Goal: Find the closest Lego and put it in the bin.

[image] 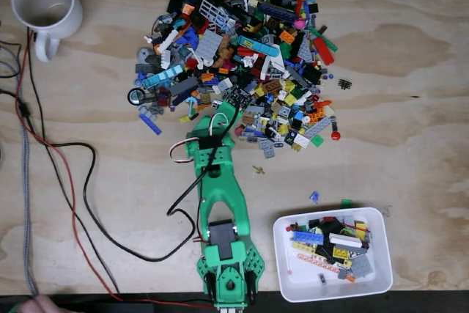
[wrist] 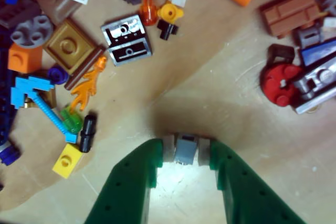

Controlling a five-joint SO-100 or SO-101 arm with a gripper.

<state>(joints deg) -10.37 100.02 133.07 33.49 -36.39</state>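
Observation:
In the wrist view my green gripper (wrist: 186, 148) is shut on a small grey Lego piece (wrist: 185, 150), which is pinched between the two pale pads over bare wood at the near edge of the pile. In the fixed view the gripper (image: 224, 110) reaches from the bottom edge up to the lower rim of the big Lego pile (image: 242, 49). The bin (image: 292, 284), a white rounded tray holding several bricks, sits at the lower right, right of the arm's base.
A white mug (image: 45, 1) stands at the top left. Black and red cables (image: 66, 181) run down the left side of the wooden table. Stray pieces, a blue one (image: 314, 196) and a tan one (image: 258, 171), lie between pile and bin.

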